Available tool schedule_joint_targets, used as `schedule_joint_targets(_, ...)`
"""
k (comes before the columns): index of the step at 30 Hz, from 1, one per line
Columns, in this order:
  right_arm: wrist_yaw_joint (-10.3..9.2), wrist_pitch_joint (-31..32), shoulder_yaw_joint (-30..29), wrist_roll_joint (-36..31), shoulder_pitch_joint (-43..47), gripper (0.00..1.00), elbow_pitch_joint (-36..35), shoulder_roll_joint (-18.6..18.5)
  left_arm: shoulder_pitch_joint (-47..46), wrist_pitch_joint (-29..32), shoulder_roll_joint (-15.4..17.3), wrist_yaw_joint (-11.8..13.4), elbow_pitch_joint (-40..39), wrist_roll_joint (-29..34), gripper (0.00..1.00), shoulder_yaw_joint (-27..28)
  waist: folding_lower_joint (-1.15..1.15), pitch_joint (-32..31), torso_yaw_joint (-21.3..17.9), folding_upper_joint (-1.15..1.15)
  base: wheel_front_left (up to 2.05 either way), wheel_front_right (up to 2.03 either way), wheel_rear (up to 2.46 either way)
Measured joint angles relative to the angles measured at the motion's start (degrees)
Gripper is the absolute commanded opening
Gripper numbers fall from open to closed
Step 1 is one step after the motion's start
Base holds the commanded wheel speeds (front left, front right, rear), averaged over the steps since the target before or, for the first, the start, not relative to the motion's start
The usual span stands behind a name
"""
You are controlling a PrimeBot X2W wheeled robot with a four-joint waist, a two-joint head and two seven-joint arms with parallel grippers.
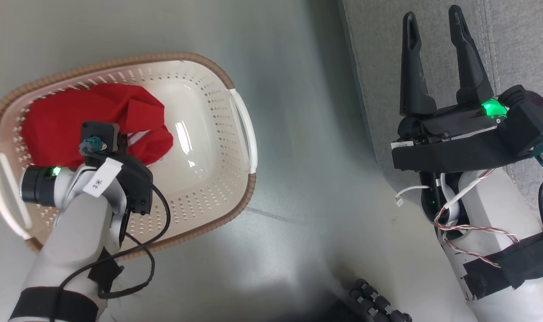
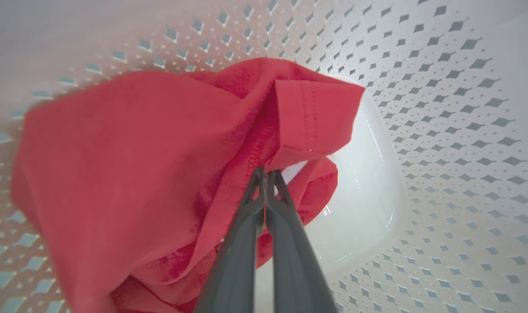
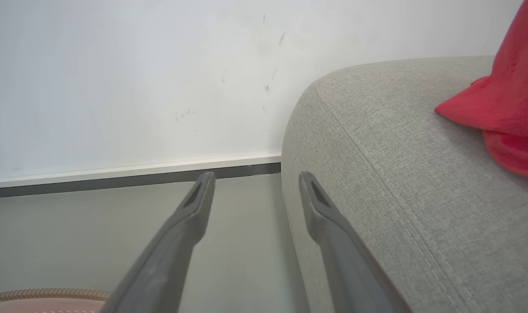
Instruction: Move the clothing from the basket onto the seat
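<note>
Your left end effector (image 2: pixel 266 176) pinches a fold of clothing (image 2: pixel 138 152) in the basket (image 2: pixel 442 130); the right end effector (image 1: pixel 431 18) stands open. Lift fast and that thin hold may slip.

Count: 1 laundry basket (image 1: pixel 218 129), 2 white handles (image 1: pixel 246 132). 2 red fabric items: red garment (image 1: pixel 61 125) in basket, red cloth (image 3: pixel 512 104) on 1 grey sofa cushion (image 3: pixel 377 165). 2 grippers: left gripper (image 2: pixel 266 174), right gripper (image 1: pixel 432 13), 2 fingers each.
</note>
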Motion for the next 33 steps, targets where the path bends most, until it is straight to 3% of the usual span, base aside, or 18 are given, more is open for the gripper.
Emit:
schedule_joint_targets(17,1.01,-0.5,0.1,-1.7,1.9,1.00,4.1,-3.0,3.0,-11.9,-4.1,-1.1,-0.4,-3.6,0.00,2.2,0.00,-8.2,4.7,0.00,0.00,0.00,0.00)
schedule_joint_targets(33,1.56,-0.4,1.0,-1.9,7.5,1.00,6.5,-4.8,7.7,-14.4,-5.5,-4.1,-6.7,-4.1,0.00,1.8,-0.01,-18.7,10.7,0.00,0.00,0.00,0.00)
